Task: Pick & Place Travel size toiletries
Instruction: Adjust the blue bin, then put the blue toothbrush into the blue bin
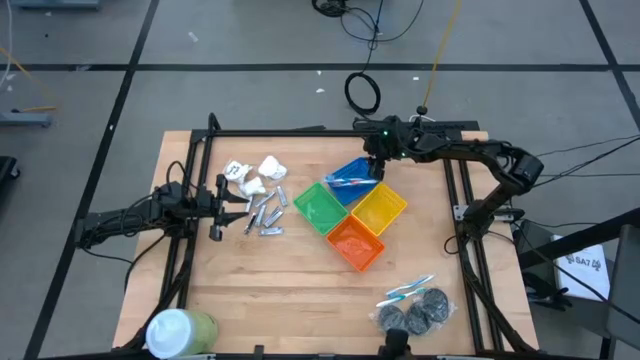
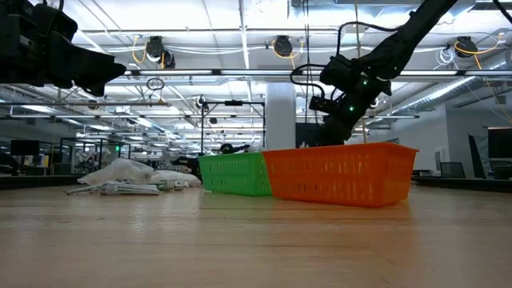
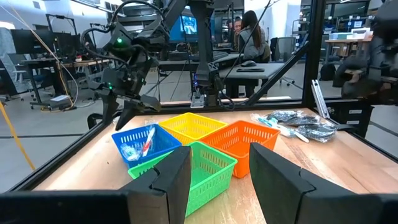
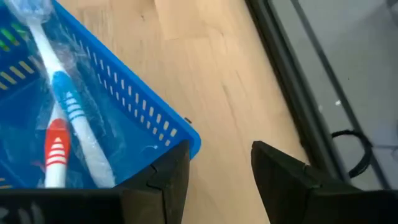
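Note:
My right gripper (image 1: 375, 162) (image 4: 214, 180) hangs open and empty over the far corner of the blue bin (image 1: 345, 168) (image 4: 146, 121). Wrapped blue-and-white and red-and-white sticks (image 4: 68, 118) (image 3: 146, 142) lie inside that bin. My left gripper (image 1: 240, 205) (image 3: 221, 180) is open and level near the table's left side, pointing at the bins. Short silver pieces (image 1: 263, 215) lie on the table just beyond its fingertips, and white lumpy packets (image 1: 255, 175) sit on the far side of them. More blue-and-white sticks (image 1: 405, 292) and dark grey wads (image 1: 415, 314) lie at the near right.
Green (image 1: 318, 205), yellow (image 1: 382, 207) and orange (image 1: 357, 245) bins stand joined with the blue one as a diamond in the table's middle. A green-and-white cylinder (image 1: 180, 332) lies at the near left corner. A black frame rail (image 4: 292, 93) runs along the table's edges.

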`<act>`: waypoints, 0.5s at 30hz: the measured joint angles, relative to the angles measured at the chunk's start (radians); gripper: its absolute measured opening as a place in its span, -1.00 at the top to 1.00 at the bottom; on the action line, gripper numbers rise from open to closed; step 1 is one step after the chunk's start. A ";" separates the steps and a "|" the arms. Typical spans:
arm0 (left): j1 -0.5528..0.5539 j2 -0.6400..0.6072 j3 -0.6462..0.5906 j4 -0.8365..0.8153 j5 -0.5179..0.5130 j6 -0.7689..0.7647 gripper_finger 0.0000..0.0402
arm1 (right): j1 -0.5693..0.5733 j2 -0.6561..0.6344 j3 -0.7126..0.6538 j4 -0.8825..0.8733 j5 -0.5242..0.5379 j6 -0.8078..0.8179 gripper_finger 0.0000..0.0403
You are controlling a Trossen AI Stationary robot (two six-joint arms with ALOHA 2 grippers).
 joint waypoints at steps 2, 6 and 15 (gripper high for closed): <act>0.000 0.000 0.000 0.000 0.000 0.000 0.21 | 0.008 -0.029 0.000 0.003 0.000 -0.013 0.21; 0.000 0.000 0.000 0.000 0.000 0.000 0.21 | 0.051 -0.146 0.000 -0.039 0.003 -0.012 0.21; 0.000 0.000 0.000 0.000 0.000 0.000 0.21 | 0.455 -0.522 0.000 -0.565 0.233 -0.051 0.21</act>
